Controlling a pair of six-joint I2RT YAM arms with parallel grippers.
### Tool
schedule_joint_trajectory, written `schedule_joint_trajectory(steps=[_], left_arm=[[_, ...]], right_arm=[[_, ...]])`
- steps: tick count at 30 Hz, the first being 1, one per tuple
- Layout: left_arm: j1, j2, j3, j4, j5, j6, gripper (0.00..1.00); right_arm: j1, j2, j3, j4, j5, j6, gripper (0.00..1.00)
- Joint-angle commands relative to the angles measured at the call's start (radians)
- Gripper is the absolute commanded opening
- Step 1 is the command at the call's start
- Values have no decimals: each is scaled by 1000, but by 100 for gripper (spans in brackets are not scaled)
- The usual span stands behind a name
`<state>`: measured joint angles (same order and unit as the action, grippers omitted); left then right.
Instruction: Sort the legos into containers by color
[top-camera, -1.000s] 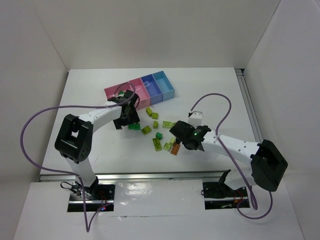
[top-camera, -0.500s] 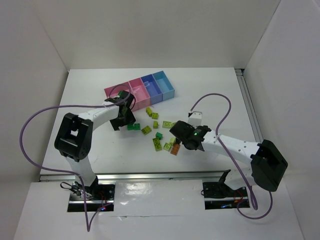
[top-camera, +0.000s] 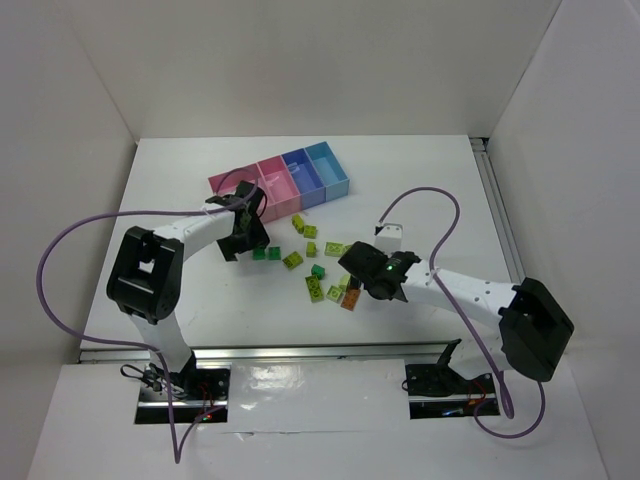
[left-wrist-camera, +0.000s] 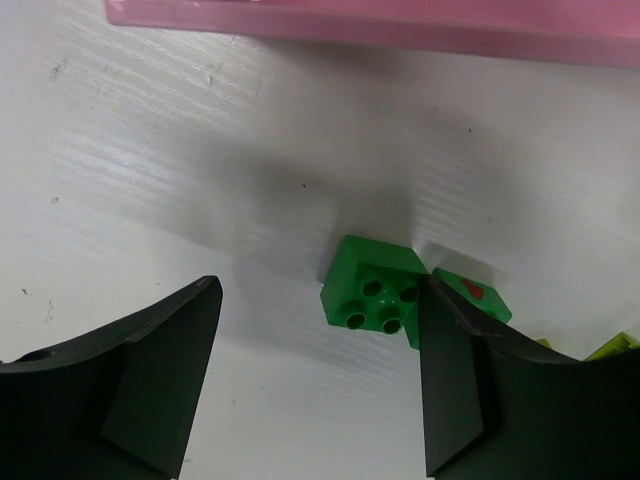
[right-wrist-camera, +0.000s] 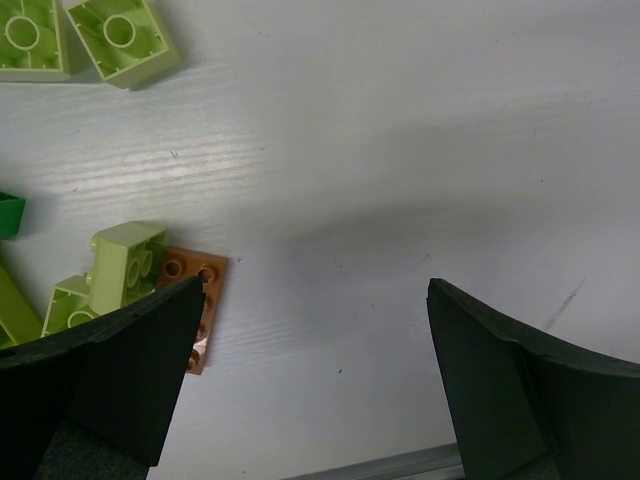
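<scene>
1. From the overhead camera: the containers (top-camera: 226, 186) sat as one joined row at the far side of the tabletop (top-camera: 170, 210), pink bins to the left, blue to the right; what they held I could not tell; the legos (top-camera: 318, 272) lay loose in the middle, apart from the row; the left hand (top-camera: 255, 247) hung low just in front of the pink end, over a dark green brick (top-camera: 267, 254); the right hand (top-camera: 352, 280) hovered at the near edge of the scatter, by the orange-brown brick (top-camera: 349, 300).

2. From the left wrist camera: the left hand's fingers (left-wrist-camera: 130, 390) stood well apart with nothing gripped; the dark green brick (left-wrist-camera: 373, 290) sat studs-up on the tabletop between them, hard against one finger; a second green brick (left-wrist-camera: 470, 295) lay close to it on that side; I judged a squeeze from there might drag the brick sideways, or catch both and twist one loose.

3. From the right wrist camera: the right hand's fingers (right-wrist-camera: 510, 390) were spread wide and empty; the orange-brown brick (right-wrist-camera: 200, 290) lay at one fingertip, not in the gap, touching a yellow-green brick (right-wrist-camera: 115, 265); dropping straight down would likely land that finger on it; closing might sweep the neighbour along.
</scene>
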<state>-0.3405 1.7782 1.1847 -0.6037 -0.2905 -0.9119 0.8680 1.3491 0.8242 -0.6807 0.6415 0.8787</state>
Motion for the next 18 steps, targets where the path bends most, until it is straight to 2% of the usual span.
schedule_joint_trajectory(steps=[1,5,7,9,15,18], left_arm=[[-3,-22,-11,-5,33,53,82],[-14,-13,-20,4,10,53,84],[-23,9,-20,4,1,53,78],[-23,9,-20,4,-10,53,76],[-41,9,-11,4,-19,73,85],[-41,21,0,4,-38,83,84]], right_arm=[[11,12,23,32,9,-1,100],[11,22,23,41,0,-1,100],[11,22,23,41,0,-1,100],[11,22,23,41,0,-1,100],[11,31,23,41,0,-10,100],[11,41,23,41,-9,-10,100]])
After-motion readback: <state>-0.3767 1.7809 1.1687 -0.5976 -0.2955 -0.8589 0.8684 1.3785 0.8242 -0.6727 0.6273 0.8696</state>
